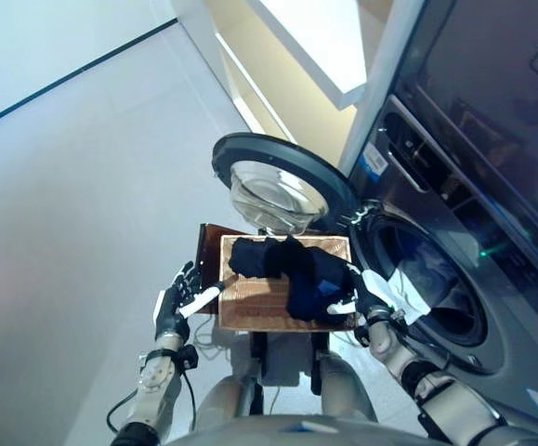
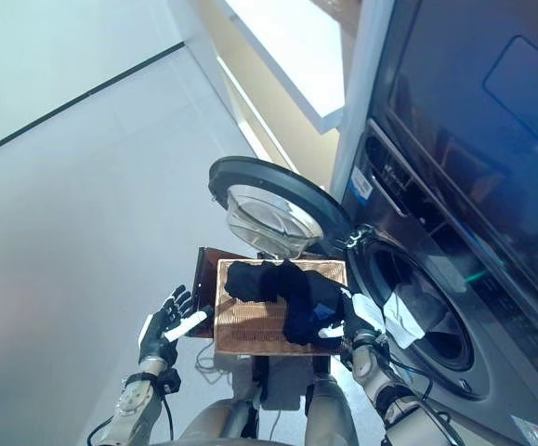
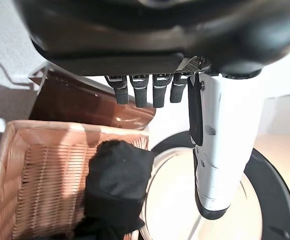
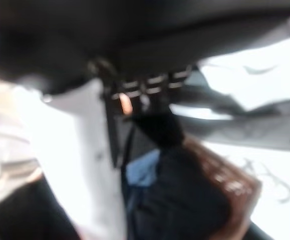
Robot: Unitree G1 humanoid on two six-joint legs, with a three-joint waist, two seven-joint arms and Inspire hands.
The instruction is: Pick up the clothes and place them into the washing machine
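Dark clothes [image 1: 292, 269] lie heaped across the far and right part of a wicker basket [image 1: 250, 307] in front of me. My left hand [image 1: 176, 302] hovers open just off the basket's left edge, touching nothing; its wrist view shows straight fingers [image 3: 145, 92] above the basket [image 3: 39, 175] and a dark garment [image 3: 117, 175]. At the basket's right edge, my right hand [image 1: 369, 299] rests against the dark clothes [image 4: 185, 200] with its white thumb [image 4: 84, 165] stretched out; its fingers look straight. The washing machine drum [image 1: 436, 279] gapes on the right.
The washer's round door [image 1: 278, 181] stands swung open behind the basket, glass bowl facing up. A white cloth [image 1: 400, 290] lies at the drum's mouth. A brown board [image 1: 208, 251] stands at the basket's far left corner. Pale floor spreads to the left.
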